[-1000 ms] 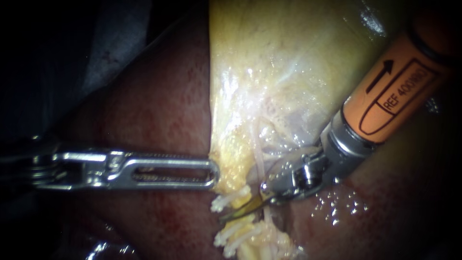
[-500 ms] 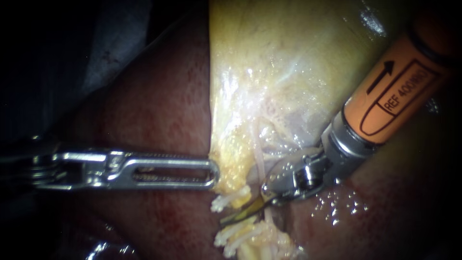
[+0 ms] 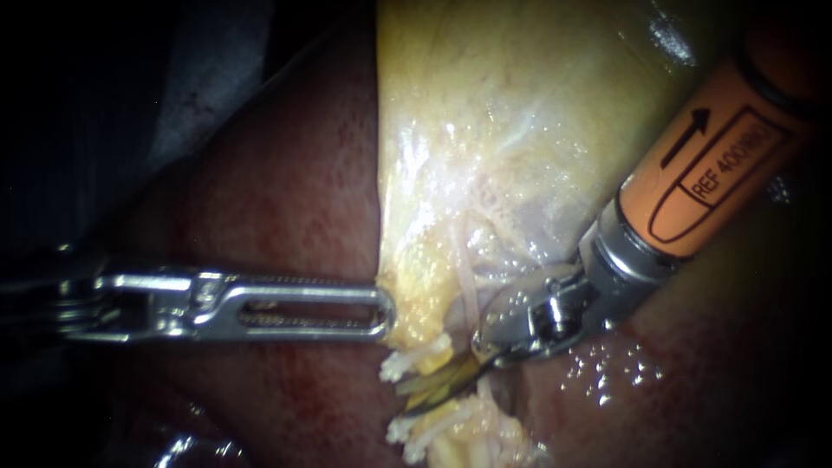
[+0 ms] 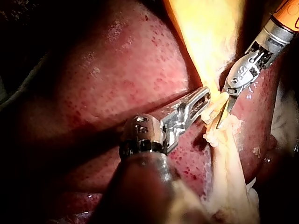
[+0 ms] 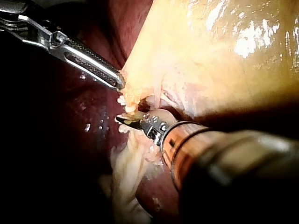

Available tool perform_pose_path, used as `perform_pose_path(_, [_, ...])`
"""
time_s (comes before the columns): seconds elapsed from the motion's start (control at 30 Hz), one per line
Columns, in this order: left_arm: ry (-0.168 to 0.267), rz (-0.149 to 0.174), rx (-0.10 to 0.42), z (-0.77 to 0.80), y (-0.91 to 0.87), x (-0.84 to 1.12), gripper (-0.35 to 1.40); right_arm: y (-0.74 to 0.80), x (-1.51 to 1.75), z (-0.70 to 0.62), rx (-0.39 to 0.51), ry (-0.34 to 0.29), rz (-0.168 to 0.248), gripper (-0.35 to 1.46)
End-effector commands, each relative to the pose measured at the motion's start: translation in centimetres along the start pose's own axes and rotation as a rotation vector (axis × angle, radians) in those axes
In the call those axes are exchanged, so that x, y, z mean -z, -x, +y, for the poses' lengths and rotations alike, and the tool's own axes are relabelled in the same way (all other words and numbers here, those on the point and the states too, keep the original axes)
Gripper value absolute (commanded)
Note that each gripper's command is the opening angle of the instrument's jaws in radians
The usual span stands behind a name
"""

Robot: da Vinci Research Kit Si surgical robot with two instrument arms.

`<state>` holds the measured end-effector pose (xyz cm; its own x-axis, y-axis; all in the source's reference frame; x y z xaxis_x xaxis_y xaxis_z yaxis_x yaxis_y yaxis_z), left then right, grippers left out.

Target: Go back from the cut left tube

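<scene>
The left instrument (image 3: 381, 312) has its flat, shiny claw closed on the edge of the soft yellow gallbladder (image 3: 520, 104), I think to keep it pulled tight. The right instrument (image 3: 418, 392) has thin blades, a little open, sitting between the two white, frayed ends of the cut tube (image 3: 414, 360). The liver (image 3: 286, 199) looks dark red and wet.

The gallbladder (image 3: 520, 104) is yellow, the liver (image 3: 286, 191) speckled red.

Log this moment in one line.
left instrument: shut on gallbladder | right instrument: jaws open at cut tube | retreat: not yet done
</scene>
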<state>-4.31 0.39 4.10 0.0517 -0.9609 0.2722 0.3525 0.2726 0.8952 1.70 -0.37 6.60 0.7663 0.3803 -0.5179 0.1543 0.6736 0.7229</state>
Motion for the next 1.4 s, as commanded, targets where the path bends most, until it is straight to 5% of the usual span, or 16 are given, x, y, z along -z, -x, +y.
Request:
perform_pose_path(0.03, [0.0,0.0,0.0,0.0,0.0,0.0,-0.35,0.0,0.0,0.0,-0.001,0.001,0.0,0.51])
perform_pose_path(0.6, [0.0,0.0,0.001,0.0,0.01,0.01,-0.35,-0.04,0.18,-0.07,0.001,0.005,0.009,0.49])
perform_pose_path(1.4, [-0.001,0.0,0.001,0.01,0.01,0.01,-0.35,0.12,1.36,-0.3,-0.001,0.108,0.084,0.49])
